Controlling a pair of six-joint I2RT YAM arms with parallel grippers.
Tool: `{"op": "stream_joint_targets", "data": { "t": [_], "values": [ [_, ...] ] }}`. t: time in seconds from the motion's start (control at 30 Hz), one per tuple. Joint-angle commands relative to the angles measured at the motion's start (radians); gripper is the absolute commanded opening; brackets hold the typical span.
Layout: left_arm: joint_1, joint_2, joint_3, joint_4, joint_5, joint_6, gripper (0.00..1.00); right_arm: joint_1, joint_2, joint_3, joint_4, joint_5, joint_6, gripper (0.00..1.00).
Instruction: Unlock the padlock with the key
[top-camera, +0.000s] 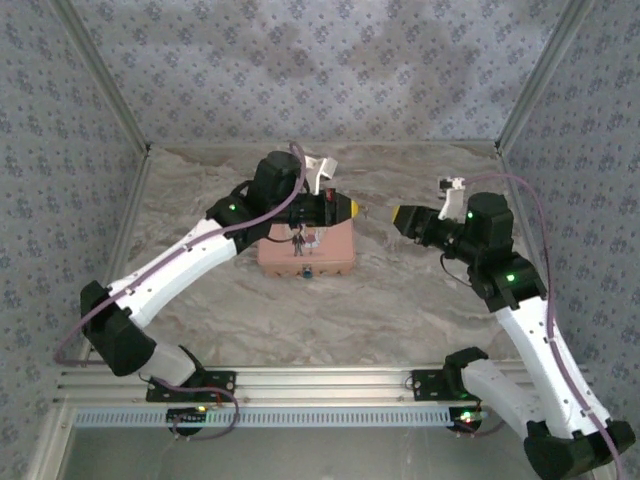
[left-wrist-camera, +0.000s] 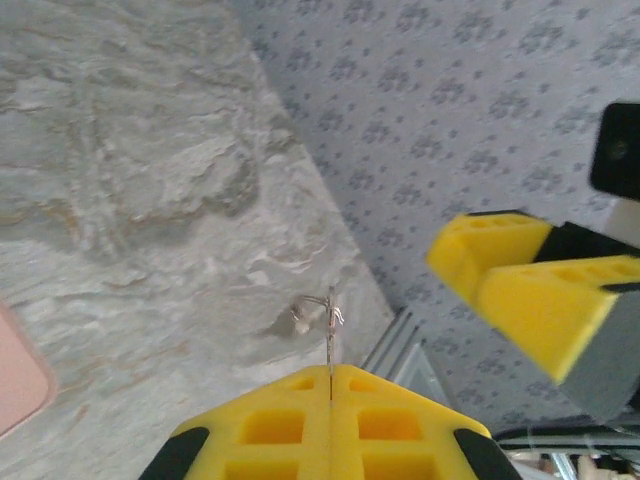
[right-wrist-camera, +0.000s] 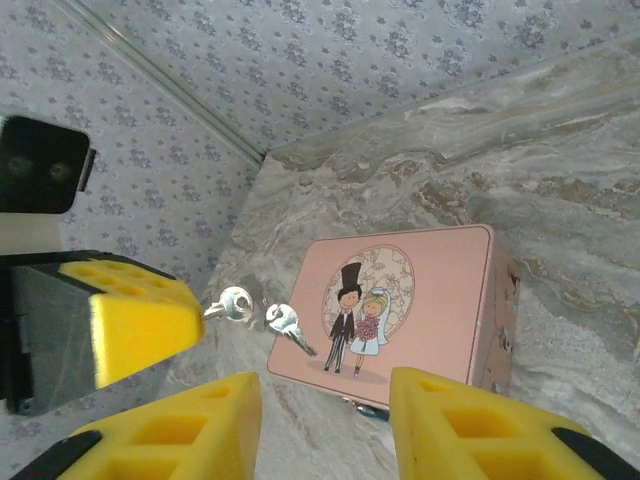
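- The left gripper (left-wrist-camera: 330, 372) is clenched on the key (left-wrist-camera: 330, 345). Its 2 yellow fingers are pressed together, and the thin metal sliver sticks out of the seam between them.
- In the right wrist view a 2nd key (right-wrist-camera: 288, 326) hangs on the same ring, just beside the held one and off the tin's left edge.
- The right gripper (right-wrist-camera: 318, 398) is released, with its 2 fingers well apart and nothing between them. From above it faces the left gripper's tip from the right, near it but not touching.
- The tin (top-camera: 305, 252) lies flat on the table (top-camera: 400, 300), lid up, partly under the left wrist.
- The padlock (top-camera: 307, 273) sits at the middle of the tin's near edge, apart from the key and both grippers.
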Motion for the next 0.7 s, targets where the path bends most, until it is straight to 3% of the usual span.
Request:
{"op": "stream_joint_targets", "data": {
  "t": [0.0,0.27,0.37,0.67],
  "values": [
    [0.0,0.047,0.09,-0.238,0.066,0.106,0.0,-0.07,-0.005,-0.036,0.028,-0.216,0.007,0.4],
    [-0.006,0.086,0.139,-0.271,0.292,0.158,0.0,-0.047,0.007,-0.127,0.272,-0.452,0.117,0.39],
    [-0.014,0.083,0.14,-0.252,0.337,0.167,0.0,-0.024,0.006,-0.136,0.282,-0.467,0.111,0.48],
    [-0.032,0.073,0.145,-0.211,0.396,0.171,0.0,-0.011,0.009,-0.157,0.304,-0.487,0.11,0.49]
  ]
}}
